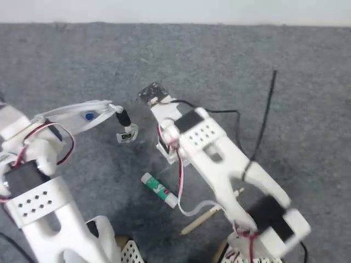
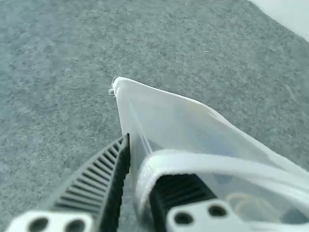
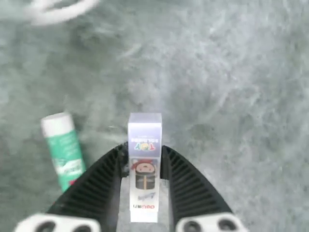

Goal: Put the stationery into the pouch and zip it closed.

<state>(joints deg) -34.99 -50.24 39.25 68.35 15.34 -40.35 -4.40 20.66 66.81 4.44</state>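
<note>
Pouch [image 2: 193, 125] in L gripper [image 2: 140, 162], box [image 3: 145, 133] in R gripper [image 3: 144, 151]

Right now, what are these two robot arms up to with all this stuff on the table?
They are packing stationery into a pouch. The left gripper is clamped on the edge of the translucent pouch. The right gripper is shut on a small printed eraser, which is not yet in the pouch. A green glue stick and a pencil lie on the grey table near the right arm, not yet packed.
</note>
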